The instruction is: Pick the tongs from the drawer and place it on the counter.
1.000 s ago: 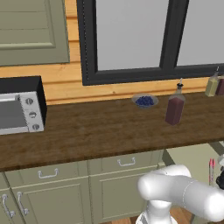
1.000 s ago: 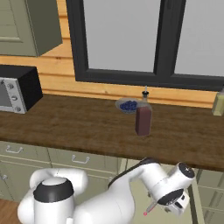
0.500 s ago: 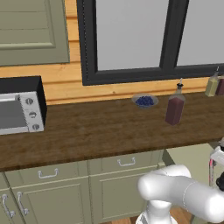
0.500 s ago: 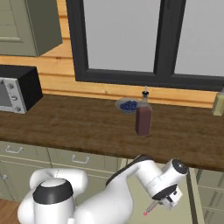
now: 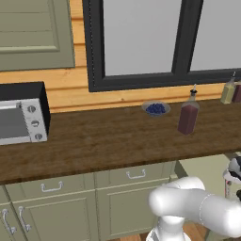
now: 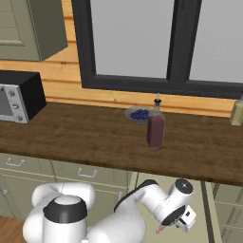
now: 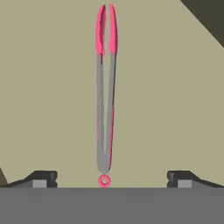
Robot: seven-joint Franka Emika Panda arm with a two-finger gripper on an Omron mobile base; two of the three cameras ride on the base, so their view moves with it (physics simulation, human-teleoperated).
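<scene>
In the hand view the tongs (image 7: 105, 94) are lying on the pale olive floor of the drawer (image 7: 48, 96), centred between the two fingertips (image 7: 42, 178) of the gripper (image 7: 112, 179), which are standing wide apart and touching nothing. The long axis is running straight away from the hand: the small ring at the joined end is sitting nearest, the pink tips farthest. In the right base view the gripper (image 6: 182, 223) is hanging below the counter (image 6: 85, 137).

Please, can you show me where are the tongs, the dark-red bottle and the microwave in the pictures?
tongs (image 7: 105, 105): hand view, on the grey middle of the two arms.
dark-red bottle (image 6: 155, 131): right base view, on its body.
microwave (image 5: 21, 118): left base view, on its front door.
</scene>
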